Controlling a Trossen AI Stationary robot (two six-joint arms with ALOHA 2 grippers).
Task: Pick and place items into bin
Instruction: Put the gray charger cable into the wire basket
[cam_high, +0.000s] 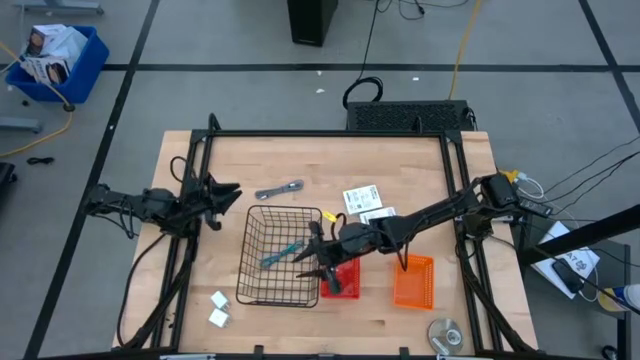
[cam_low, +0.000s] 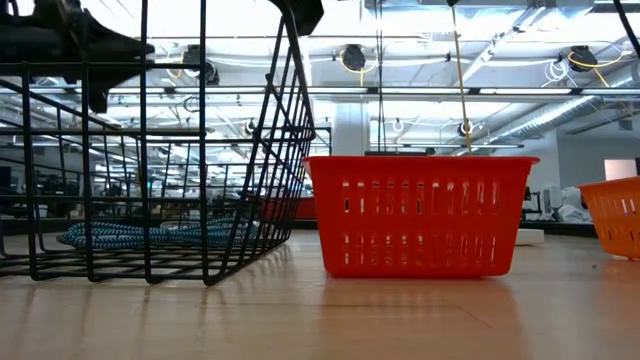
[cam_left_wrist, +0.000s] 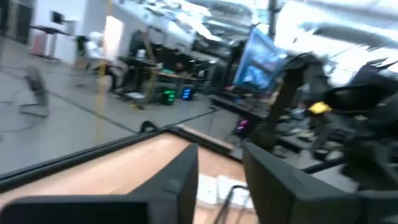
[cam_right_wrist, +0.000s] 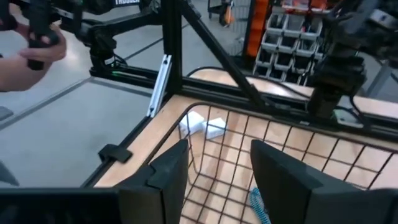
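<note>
bundled cable in wire basket (cam_high: 250, 285) | 2 blocks (cam_high: 218, 308) front-left | cards (cam_high: 364, 203) behind-right

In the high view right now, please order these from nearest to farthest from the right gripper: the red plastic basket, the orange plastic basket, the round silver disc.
From the right gripper:
1. Red plastic basket, right beside it.
2. Orange plastic basket, further right.
3. Round silver disc, at the table's near right corner.

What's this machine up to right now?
Two robot arms are sorting small things into a black wire basket. The right gripper hangs open over the basket's edge, holding nothing; one teal bundled cable already lies inside. The left gripper is moving, partly open, by the table's left side. The other bundled cable, white cards and two white blocks are on the table.
</note>
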